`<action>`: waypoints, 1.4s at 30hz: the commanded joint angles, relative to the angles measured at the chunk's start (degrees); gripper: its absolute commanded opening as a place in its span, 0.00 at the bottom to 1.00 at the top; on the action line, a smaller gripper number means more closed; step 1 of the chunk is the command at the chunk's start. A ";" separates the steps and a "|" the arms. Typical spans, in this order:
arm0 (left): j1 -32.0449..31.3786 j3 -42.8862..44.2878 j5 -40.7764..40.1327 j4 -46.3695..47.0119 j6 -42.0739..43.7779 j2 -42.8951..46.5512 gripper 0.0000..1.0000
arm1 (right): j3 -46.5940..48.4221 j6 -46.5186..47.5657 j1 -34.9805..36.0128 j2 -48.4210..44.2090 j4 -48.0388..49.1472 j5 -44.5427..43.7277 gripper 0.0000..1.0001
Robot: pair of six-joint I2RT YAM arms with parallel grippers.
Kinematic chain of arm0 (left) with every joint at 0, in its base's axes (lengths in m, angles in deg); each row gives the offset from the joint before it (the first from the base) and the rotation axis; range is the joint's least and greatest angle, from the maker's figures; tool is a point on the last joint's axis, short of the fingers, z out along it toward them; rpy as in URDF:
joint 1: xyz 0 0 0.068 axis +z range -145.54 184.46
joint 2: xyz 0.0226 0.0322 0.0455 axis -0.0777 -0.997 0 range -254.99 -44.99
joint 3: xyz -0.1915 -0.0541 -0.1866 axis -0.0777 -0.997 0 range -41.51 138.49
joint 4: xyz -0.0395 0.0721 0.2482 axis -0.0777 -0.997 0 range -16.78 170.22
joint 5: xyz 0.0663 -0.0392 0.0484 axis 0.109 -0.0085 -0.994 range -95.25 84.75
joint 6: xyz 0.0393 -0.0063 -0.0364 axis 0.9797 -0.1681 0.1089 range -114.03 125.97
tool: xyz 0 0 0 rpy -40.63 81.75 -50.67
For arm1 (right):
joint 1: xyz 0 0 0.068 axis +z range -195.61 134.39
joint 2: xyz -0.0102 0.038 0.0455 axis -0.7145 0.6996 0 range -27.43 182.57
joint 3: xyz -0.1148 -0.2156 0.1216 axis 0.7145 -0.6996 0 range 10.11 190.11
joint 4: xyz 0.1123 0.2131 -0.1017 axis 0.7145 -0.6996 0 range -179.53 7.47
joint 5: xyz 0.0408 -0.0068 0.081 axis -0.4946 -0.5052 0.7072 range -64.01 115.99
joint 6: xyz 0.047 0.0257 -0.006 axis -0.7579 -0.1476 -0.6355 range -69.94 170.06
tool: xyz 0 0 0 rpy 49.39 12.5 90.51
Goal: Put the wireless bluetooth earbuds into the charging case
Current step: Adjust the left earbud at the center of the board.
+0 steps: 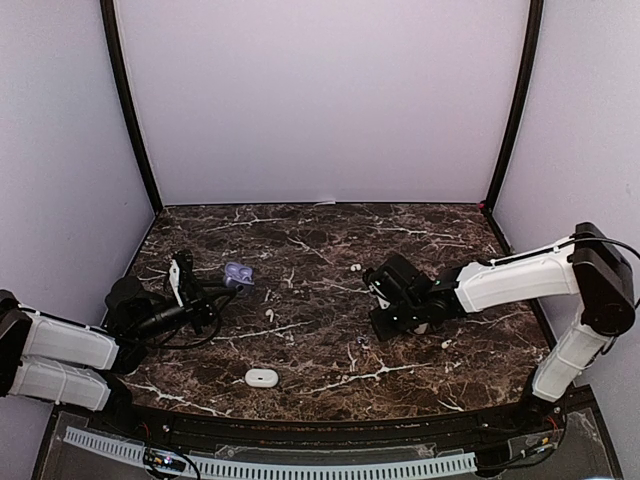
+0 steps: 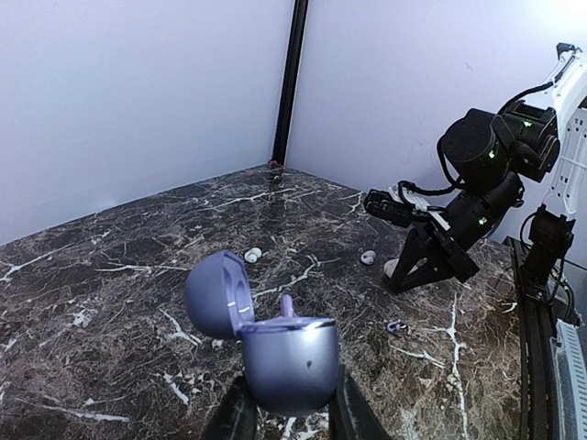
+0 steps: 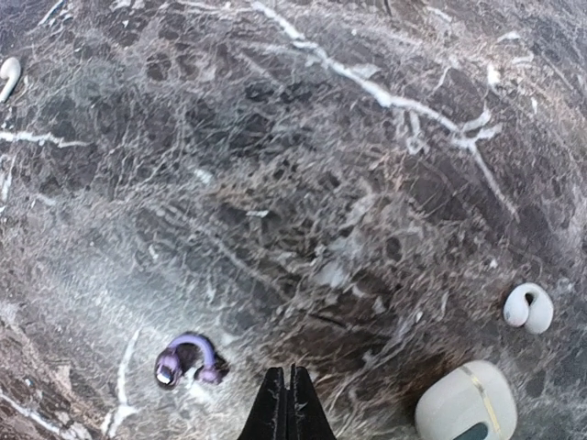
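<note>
Marble table (image 1: 320,235), three close walls (image 1: 320,100), earbuds (image 1: 355,267) well apart mid-surface.

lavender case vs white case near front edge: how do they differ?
Lid: the lavender case stands open, the white case is closed.
Support: the lavender case is clamped in the left gripper, the white case lies free on the table.
Both are rounded, pebble-shaped cases.
</note>
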 commanded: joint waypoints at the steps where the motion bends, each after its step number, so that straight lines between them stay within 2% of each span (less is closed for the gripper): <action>1: 0.18 -0.70 0.98 0.77 0.78 0.74 0.12 | 1.15 2.92 -1.52 3.66 3.57 2.74 0.00; 9: 0.17 -0.61 1.42 0.88 0.76 0.28 0.12 | 2.27 5.33 -1.83 7.81 3.92 11.39 0.00; 18: 0.18 -0.44 1.79 0.77 0.67 -0.16 0.12 | -1.08 5.75 -0.04 4.79 4.79 22.71 0.00; 27: 0.18 -0.39 2.10 0.73 0.44 -0.16 0.12 | -2.54 4.88 3.92 2.36 5.20 26.30 0.00; 34: 0.17 -0.38 2.21 0.60 0.45 -0.08 0.12 | -3.93 1.98 3.05 -0.21 7.67 22.41 0.00; 42: 0.14 -0.20 2.43 0.83 0.59 -0.78 0.12 | -3.68 0.32 2.65 1.77 10.71 22.31 0.12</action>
